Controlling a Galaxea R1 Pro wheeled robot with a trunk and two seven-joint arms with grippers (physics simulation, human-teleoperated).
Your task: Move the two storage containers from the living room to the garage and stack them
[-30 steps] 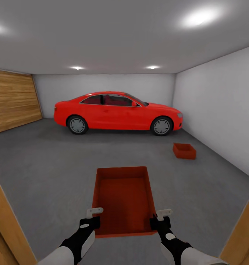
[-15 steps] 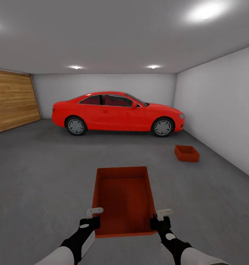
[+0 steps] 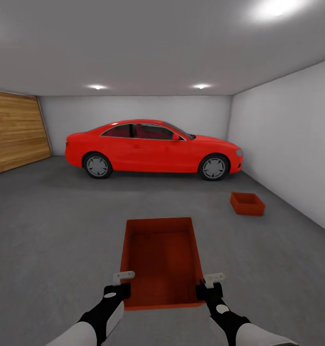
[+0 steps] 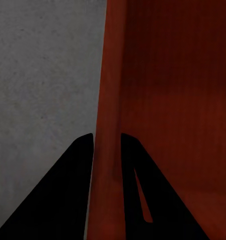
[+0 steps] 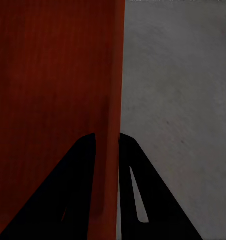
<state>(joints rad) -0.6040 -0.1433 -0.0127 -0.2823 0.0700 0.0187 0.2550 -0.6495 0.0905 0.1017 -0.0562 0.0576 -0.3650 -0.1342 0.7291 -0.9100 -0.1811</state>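
Both arms reach forward at six o'clock, carrying an orange-red storage container (image 3: 160, 262) between them, open top up, its long axis pointing straight ahead toward twelve. The left gripper (image 3: 123, 282) is clenched on the container's left wall near the close corner; in the left wrist view its two dark fingers (image 4: 67, 190) sit either side of that thin red wall (image 4: 106, 125). The right gripper (image 3: 208, 284) pinches the right wall the same way, one dark finger (image 5: 72, 190) inside the bin and the other outside over the concrete. The second storage container (image 3: 247, 203) rests on the garage floor (image 3: 56, 221) at about two o'clock, near the white right-hand wall (image 3: 287, 139) and well apart from the carried one. Beyond it, at twelve o'clock, a red car (image 3: 152, 149) stands side-on in front of the back wall, nose to the right. A slatted wooden door (image 3: 16, 129) fills the wall at ten o'clock. I can read no badge, label or lettering on the car or the bins.
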